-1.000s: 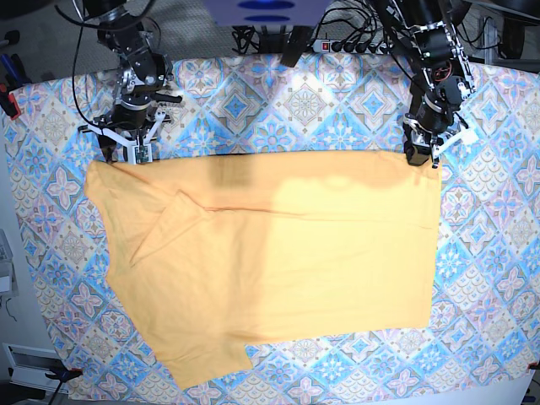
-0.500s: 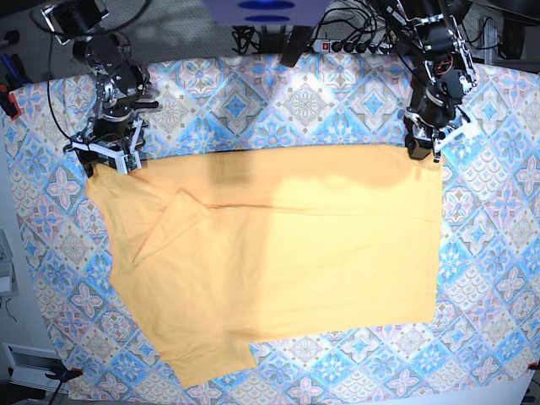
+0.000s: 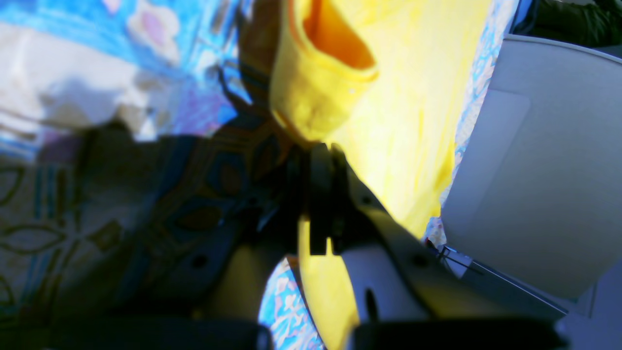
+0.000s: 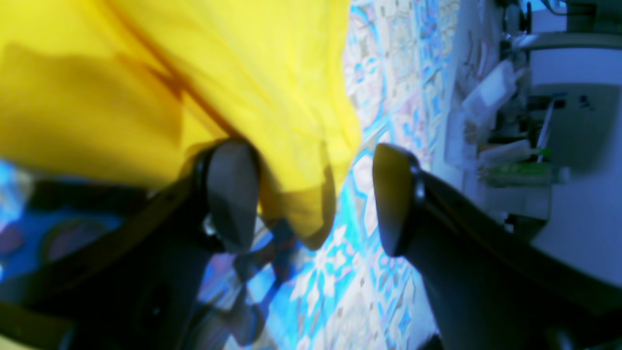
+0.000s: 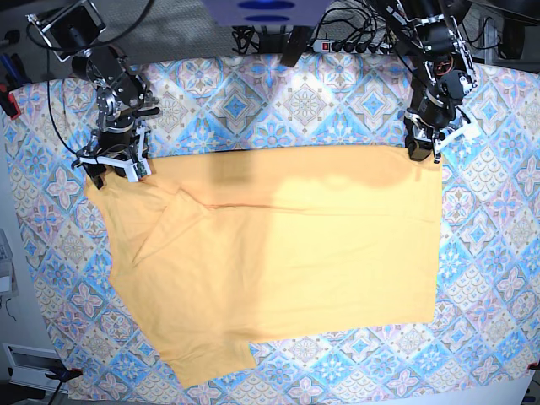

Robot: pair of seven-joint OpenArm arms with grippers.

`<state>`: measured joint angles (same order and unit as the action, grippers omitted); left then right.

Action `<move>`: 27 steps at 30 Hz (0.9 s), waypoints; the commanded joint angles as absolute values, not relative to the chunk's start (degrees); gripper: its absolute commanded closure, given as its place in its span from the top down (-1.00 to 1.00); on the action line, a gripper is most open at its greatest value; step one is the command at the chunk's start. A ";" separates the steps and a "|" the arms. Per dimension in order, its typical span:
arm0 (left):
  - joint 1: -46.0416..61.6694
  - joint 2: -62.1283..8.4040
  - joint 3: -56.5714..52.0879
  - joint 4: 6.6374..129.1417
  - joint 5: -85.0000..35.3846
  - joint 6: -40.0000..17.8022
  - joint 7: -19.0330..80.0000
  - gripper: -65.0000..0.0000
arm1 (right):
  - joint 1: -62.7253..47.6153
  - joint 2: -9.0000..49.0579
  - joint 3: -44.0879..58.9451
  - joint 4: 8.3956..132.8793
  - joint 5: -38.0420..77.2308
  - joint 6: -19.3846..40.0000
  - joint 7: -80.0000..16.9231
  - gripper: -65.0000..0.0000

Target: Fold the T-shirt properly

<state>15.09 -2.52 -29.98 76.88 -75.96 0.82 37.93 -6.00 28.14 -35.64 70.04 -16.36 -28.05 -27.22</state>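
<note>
The yellow-orange T-shirt (image 5: 278,253) lies spread on the patterned tablecloth (image 5: 295,101), with a sleeve folded in at its left side and a crease running across its upper part. My left gripper (image 5: 419,152) is at the shirt's upper right corner. In the left wrist view that gripper (image 3: 320,153) is shut, pinching a fold of the T-shirt (image 3: 413,97). My right gripper (image 5: 112,169) stands over the upper left corner. Its fingers (image 4: 231,194) are partly open, and the T-shirt's (image 4: 218,63) corner lies loose between them, with the gripper (image 4: 313,199) astride it.
A power strip (image 5: 337,46) and cables lie behind the table's far edge. A red clamp (image 5: 8,103) sits at the cloth's left edge. Bare tablecloth surrounds the shirt on all sides. A pale grey panel (image 3: 534,170) is beside the table.
My right gripper has opened further and moved a little sideways and down at the shirt's upper left corner. The left gripper has stayed shut on its corner.
</note>
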 commanded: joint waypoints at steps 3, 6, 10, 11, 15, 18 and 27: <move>14.90 -2.86 -30.11 78.02 -76.70 0.04 37.93 -1.00 | -5.32 29.05 -35.03 70.55 -16.57 -27.21 -27.12 0.10; 14.90 -2.86 -30.11 78.02 -76.70 0.04 37.93 -1.00 | -5.76 29.05 -34.86 71.34 -16.57 -27.56 -27.12 0.10; 14.90 -2.86 -30.11 78.02 -76.70 0.04 37.93 -1.00 | -8.31 30.11 -34.33 78.20 -16.57 -27.65 -27.12 0.10; 14.90 -2.86 -30.11 78.02 -76.70 0.04 37.93 -1.00 | -9.45 30.37 -33.63 80.40 -16.48 -27.65 -27.21 0.10; 14.81 -2.86 -30.11 78.02 -76.53 0.04 37.93 -1.00 | -14.73 30.29 -26.59 88.75 -16.13 -27.38 -27.30 0.10; 14.73 -2.86 -30.11 78.02 -76.44 0.04 37.93 -1.00 | -17.89 28.97 -20.79 94.20 -8.04 -27.21 -27.12 0.10; 14.73 -2.86 -30.11 78.02 -76.44 0.04 37.93 -1.00 | -19.56 28.79 -4.35 101.05 38.64 -17.98 -28.88 0.10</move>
<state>14.94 -2.39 -29.98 76.90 -75.53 0.84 37.93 -19.88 28.08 -4.60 100.09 39.57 -18.41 -29.95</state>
